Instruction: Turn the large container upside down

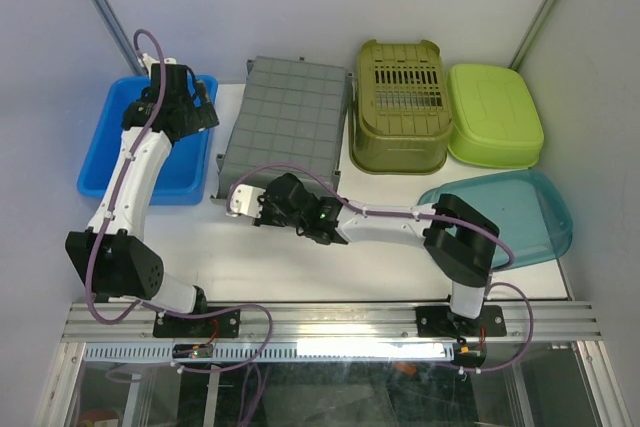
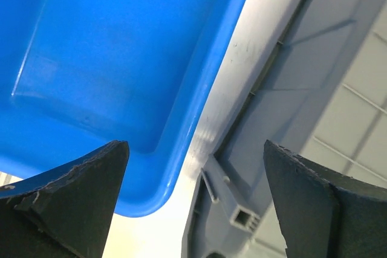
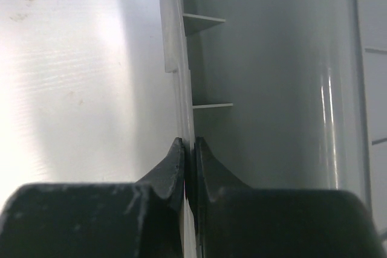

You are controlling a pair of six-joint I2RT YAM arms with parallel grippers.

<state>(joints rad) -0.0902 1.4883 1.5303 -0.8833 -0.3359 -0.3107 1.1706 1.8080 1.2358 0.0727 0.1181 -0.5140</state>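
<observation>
The large grey container [image 1: 285, 117] sits toward the back of the white surface [image 1: 300, 267] with its gridded base facing up and its open side down. It lies between a blue tub [image 1: 105, 152] on its left and an olive-green slotted basket [image 1: 400, 107] on its right, close to both. The left tool [image 2: 193, 155] hangs over the narrow strip of surface between the blue tub's rim and the grey container's left edge. Its two dark fingers [image 2: 91, 179] stand wide apart and hold nothing. In the left wrist view the tub's rounded corner lies under one finger, and a ribbed corner of the container lies just inside the other. The right arm reaches across the middle of the surface to the container's near left corner. There the right tool [image 3: 188, 146] is pressed together on the thin lip of the container's rim; that lip runs straight up out of the pinch, with short ribs showing on the wall beside it. A lime-green lid [image 1: 495, 112] lies just right of the basket. A clear teal lid [image 1: 530, 202] lies nearer, at the surface's right edge, behind the right arm's elbow.
</observation>
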